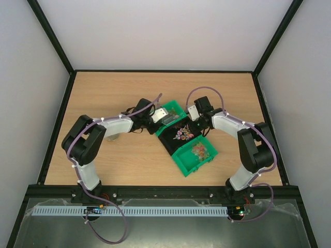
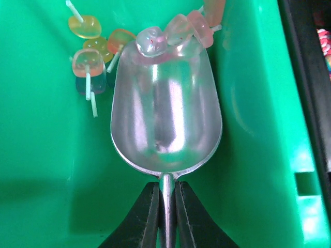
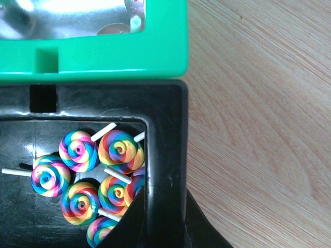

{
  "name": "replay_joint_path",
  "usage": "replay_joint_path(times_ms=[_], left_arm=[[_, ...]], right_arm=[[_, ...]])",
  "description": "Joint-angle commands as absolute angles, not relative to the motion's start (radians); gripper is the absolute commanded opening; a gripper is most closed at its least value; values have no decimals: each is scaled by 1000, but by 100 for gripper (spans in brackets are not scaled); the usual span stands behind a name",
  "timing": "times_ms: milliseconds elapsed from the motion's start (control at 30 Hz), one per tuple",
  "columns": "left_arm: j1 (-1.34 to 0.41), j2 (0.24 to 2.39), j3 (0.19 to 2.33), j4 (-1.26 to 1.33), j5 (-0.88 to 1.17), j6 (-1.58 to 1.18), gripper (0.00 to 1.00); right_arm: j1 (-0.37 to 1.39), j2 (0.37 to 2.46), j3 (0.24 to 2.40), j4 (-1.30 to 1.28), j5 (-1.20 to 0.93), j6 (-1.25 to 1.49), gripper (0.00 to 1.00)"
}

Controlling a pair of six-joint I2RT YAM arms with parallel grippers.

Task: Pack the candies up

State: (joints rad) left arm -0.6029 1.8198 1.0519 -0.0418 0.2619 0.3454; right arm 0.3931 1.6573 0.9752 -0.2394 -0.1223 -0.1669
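My left gripper is shut on the handle of a small metal scoop. The scoop lies inside a green bin, its tip against a few translucent pink and orange candies on short sticks. From above the left gripper reaches into that far green bin. My right gripper is shut on the right wall of a black bin holding several rainbow swirl lollipops. It shows from above at the black bin.
A second green bin with pale candies stands at the black bin's near right. All three bins touch in a diagonal row on the wooden table. The far green bin's rim shows in the right wrist view.
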Motion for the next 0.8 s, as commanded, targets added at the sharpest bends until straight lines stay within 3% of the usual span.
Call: replay_joint_path(times_ms=[0,433,633,767], left_arm=[[-556,1790,948,76,425,306,2],[-494,1662,770,266,504,303,2],[-457,1646,734,321,538,249,2],[-447,1622,701,367,537,235,2]], right_arm=[[422,1683,1010,-231,-144,-166,1],[404,1682,1007,-265,-130,-185,12],[403,1675,1008,-280,-129,-190,27],[403,1665,1011,-292,-124,-198,45]])
